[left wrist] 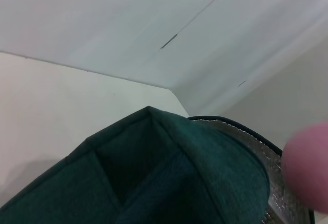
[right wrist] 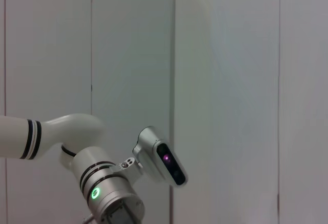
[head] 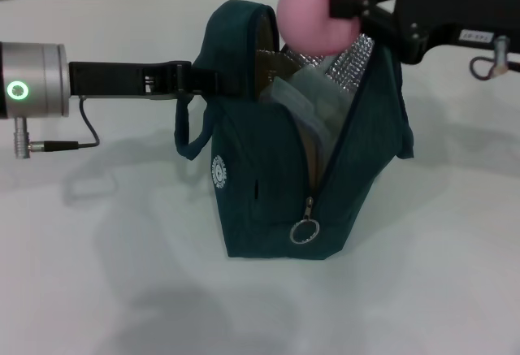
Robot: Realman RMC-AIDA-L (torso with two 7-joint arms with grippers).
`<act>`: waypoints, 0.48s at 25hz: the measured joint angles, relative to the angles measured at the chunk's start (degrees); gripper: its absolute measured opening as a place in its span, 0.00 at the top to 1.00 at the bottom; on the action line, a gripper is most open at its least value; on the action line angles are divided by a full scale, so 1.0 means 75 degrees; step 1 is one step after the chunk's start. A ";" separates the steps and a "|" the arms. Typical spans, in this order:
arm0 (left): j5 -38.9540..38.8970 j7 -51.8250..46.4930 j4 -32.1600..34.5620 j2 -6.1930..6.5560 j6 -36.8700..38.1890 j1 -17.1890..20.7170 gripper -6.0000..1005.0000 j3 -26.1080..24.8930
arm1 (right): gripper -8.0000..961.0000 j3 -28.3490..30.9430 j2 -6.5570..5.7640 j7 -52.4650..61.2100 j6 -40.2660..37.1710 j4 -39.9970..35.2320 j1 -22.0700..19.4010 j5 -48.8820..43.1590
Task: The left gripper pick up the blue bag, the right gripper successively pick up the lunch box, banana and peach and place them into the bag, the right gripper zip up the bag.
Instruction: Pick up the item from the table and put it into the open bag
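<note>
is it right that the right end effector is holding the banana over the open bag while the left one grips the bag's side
Not quite. The right end effector is holding the peach, pink and round, not a banana, as the head view shows. The rest stands: it hangs over the open blue bag, and the left end effector grips the bag's side.
</note>
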 joint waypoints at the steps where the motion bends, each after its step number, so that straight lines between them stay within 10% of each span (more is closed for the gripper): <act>1: 0.0000 0.0012 0.0000 -0.0003 0.0001 0.0000 0.96 0.0000 | 0.93 -0.0022 0.0000 0.0038 0.0015 0.0118 0.0071 -0.0021; 12: 0.0000 0.0019 -0.0003 -0.0001 -0.0001 0.0000 0.96 -0.0005 | 0.81 -0.0419 -0.0031 0.0377 0.0110 0.0372 0.0120 -0.0064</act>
